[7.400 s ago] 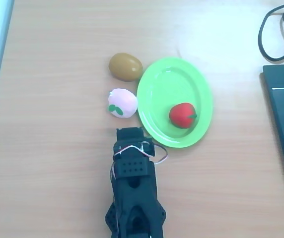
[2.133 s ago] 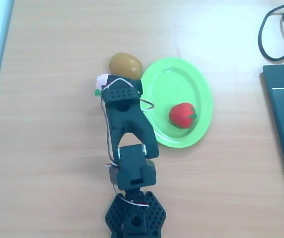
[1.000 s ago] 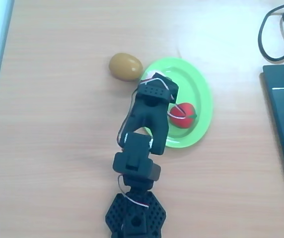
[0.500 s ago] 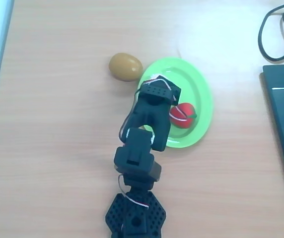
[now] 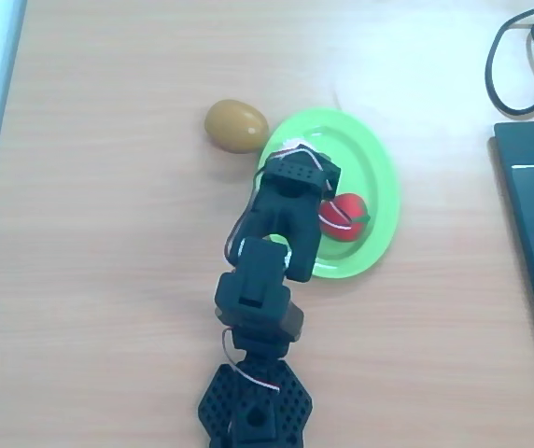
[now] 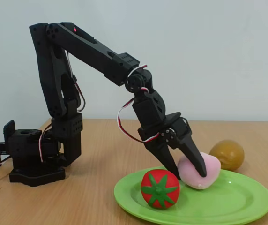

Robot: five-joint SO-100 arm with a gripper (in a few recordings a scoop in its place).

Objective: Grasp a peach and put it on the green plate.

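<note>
Presently the pale pink round toy peach [image 6: 200, 171] is between the part-open fingers of the black gripper [image 6: 190, 168] and rests on the lime-green oval plastic plate [image 6: 239, 202]. Beside it on the plate sits a red toy fruit [image 6: 160, 188]; a brown-golden egg-shaped fruit [image 5: 235, 125] lies on the wooden desk [image 5: 108, 233], just off the rim.

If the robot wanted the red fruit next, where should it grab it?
Probably around the red fruit's round middle, coming straight down from above. It lies on its side on the green plate with its green leafy cap facing the fixed view's camera, so the smooth sides are free. The gripper, part open at the peach, stands close beside it, so it would need to lift away first.
</note>
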